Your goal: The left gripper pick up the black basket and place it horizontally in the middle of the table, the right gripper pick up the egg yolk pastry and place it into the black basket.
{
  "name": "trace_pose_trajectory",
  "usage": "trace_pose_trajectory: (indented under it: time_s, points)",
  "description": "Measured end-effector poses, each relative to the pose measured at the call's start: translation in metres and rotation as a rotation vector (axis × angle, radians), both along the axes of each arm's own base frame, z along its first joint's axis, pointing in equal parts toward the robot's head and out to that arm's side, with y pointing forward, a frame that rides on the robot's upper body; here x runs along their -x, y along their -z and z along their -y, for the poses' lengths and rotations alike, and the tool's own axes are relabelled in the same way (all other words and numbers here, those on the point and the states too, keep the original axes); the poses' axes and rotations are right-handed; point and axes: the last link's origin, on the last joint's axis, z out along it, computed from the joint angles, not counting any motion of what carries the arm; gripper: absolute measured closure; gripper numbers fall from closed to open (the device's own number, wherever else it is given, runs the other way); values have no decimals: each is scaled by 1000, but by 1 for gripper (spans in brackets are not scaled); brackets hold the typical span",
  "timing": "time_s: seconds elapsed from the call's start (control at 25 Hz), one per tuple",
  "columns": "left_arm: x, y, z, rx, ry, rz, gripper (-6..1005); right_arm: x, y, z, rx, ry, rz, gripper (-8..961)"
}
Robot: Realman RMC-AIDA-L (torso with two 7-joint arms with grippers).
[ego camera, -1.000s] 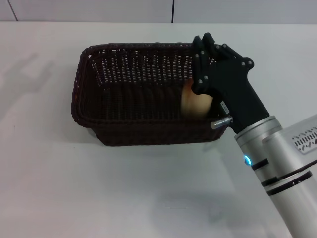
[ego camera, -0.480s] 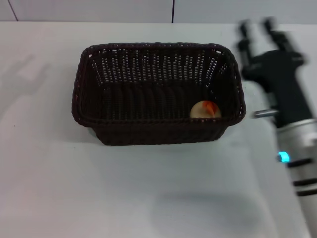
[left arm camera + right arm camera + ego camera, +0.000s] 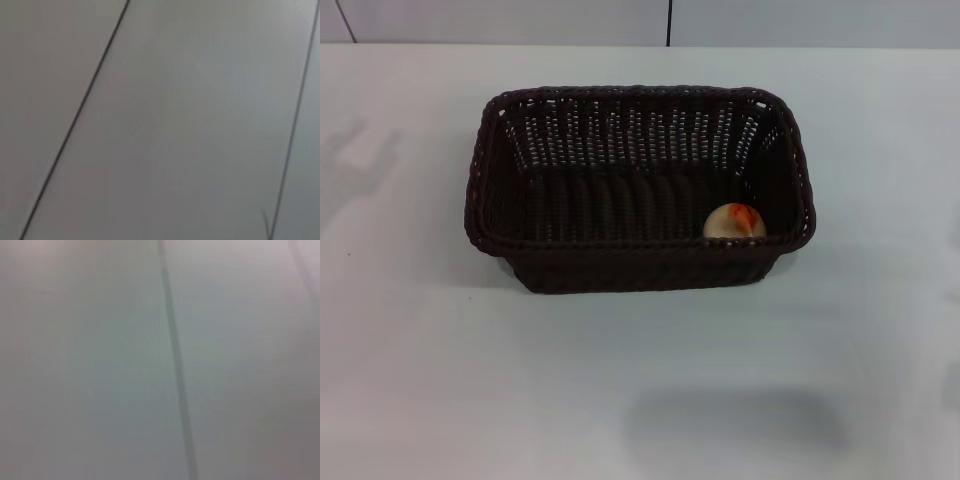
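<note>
Wicker filled part of the head view — a large, dark brown-black rectangular woven basket (image 3: 638, 190) sat lengthwise on the broad white matte worktop (image 3: 640, 390), open side up. A small round pale beige egg yolk pastry (image 3: 735, 222) with an orange-red smear lay inside, against the near wall by the right-hand corner. Both wrist views showed only pale grey panels with dark seams — neither gripper appeared, so neither's grip could be judged.
</note>
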Motion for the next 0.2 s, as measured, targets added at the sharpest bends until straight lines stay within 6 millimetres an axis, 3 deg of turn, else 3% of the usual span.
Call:
trace_pose_trajectory:
  time_s: [0.2]
  points:
    - [19,20,6,-83,-59,20,408,-19,-16,1,-74,76,22,517]
